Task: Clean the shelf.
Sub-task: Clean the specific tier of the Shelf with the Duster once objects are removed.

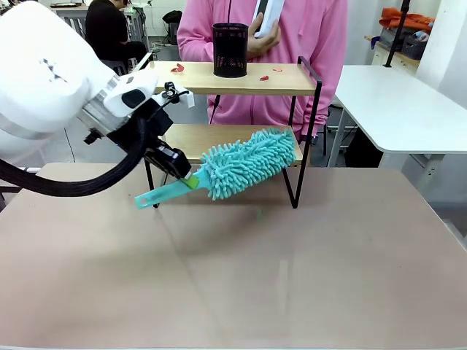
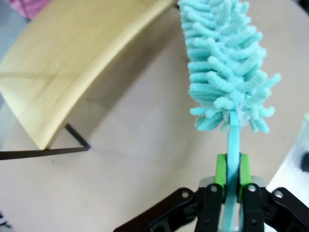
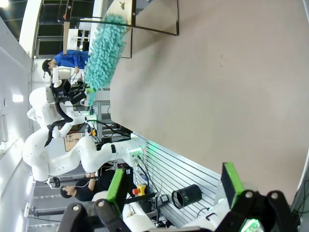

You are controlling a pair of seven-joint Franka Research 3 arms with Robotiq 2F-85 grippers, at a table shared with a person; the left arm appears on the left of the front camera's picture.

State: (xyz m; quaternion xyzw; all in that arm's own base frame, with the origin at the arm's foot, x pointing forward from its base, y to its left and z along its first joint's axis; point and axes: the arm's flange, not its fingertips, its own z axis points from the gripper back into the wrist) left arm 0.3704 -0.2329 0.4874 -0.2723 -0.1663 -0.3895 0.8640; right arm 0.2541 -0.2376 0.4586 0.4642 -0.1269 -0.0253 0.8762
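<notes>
The shelf [image 1: 281, 82] stands at the table's far middle, two light wooden boards in a thin black frame. My left gripper [image 1: 179, 172] is shut on the flat handle of a teal fluffy duster [image 1: 248, 160], whose head lies tilted across the front edge of the lower board [image 1: 190, 137]. In the left wrist view the green pads [image 2: 221, 170] clamp the handle of the duster [image 2: 224, 63], with the lower board [image 2: 72, 63] to its left. My right gripper [image 3: 174, 186] is open and holds nothing; far beyond it are the duster [image 3: 104, 48] and the shelf's frame [image 3: 145, 30].
On the top board stand a black mesh cup [image 1: 230, 49] and small red scraps [image 1: 177, 68]. A person in a pink top [image 1: 314, 36] stands right behind the shelf holding a white object. A white side table [image 1: 408, 109] is at the right. The near tabletop [image 1: 255, 277] is bare.
</notes>
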